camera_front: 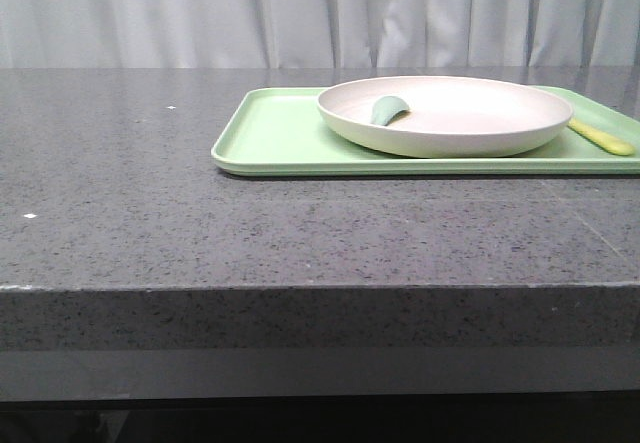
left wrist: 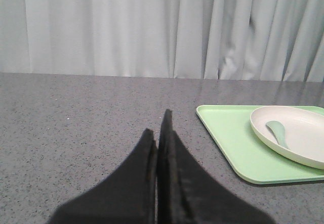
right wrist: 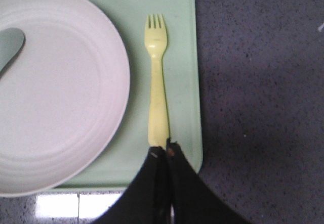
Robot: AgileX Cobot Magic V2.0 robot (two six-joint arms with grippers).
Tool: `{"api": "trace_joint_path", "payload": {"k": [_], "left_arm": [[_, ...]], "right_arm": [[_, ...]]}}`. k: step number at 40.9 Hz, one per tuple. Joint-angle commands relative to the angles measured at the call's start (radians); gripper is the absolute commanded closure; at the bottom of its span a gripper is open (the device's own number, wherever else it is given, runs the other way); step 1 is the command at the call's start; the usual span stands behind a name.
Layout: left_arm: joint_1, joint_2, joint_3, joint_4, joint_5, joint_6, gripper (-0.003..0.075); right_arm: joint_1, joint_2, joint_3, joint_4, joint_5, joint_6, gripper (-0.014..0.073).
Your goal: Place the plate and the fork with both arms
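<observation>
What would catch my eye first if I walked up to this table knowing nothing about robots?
Probably the big cream plate sitting on a light-green tray toward the right of the dark speckled table, with a small grey-green curved piece lying inside it. Next, the little yellow fork on the tray beside the plate, with the right claw, shut, well above the tray.

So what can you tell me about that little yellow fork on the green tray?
The fork is small, pale yellow and looks like matte plastic, with four short tines and a slim handle rounded at the end. It lies flat on the light-green tray, in the strip between the plate and the tray's raised edge, apart from the plate. The right gripper, jaws together, hangs well above the tray, not touching the fork.
</observation>
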Motion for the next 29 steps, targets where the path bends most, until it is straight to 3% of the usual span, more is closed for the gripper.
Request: {"api": "trace_joint_path", "payload": {"k": [1,17,29], "left_arm": [[0.001,0.011,-0.024,-0.002,-0.082,0.000,0.0738],[0.001,0.011,-0.024,-0.002,-0.082,0.000,0.0738],[0.001,0.011,-0.024,-0.002,-0.082,0.000,0.0738]], "right_arm": [[-0.006,-0.154,0.120,-0.010,-0.121,-0.013,0.0661],[-0.003,-0.747,0.731,-0.010,-0.596,-0.083,0.0661],[-0.003,-1.131,0.983,-0.010,-0.751,-0.083,0.0661]]}}
